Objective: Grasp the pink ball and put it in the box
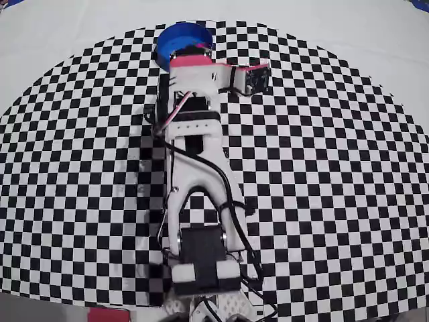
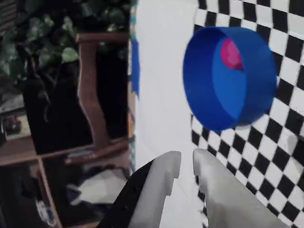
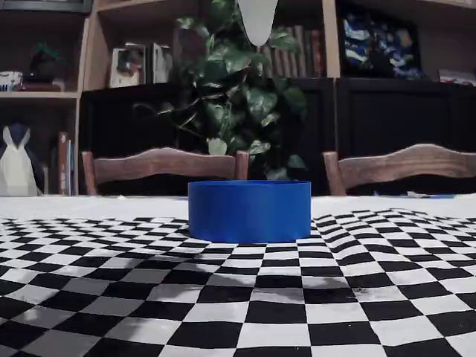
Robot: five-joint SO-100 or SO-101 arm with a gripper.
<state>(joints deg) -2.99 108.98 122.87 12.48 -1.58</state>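
The box (image 2: 223, 95) is a round blue container in the upper right of the wrist view. The pink ball (image 2: 231, 54) lies inside it against the right-hand wall. My gripper (image 2: 186, 159) is at the bottom of that view, lifted and drawn back from the box. Its two white fingers (image 2: 164, 178) are almost together with a thin slit between them, and nothing is held. In the fixed view the gripper (image 3: 258, 26) hangs as one white point high above the box (image 3: 249, 210), whose wall hides the ball. In the overhead view the arm (image 1: 198, 154) covers part of the box (image 1: 175, 39) and hides the ball.
The box stands at the far edge of the checkered cloth (image 3: 238, 297), with plain white cloth (image 2: 161, 85) beyond it. Behind the table are two wooden chairs (image 3: 163, 165), a leafy plant (image 3: 238, 104) and dark shelves. A flat red piece (image 1: 107, 314) lies beside the arm's base.
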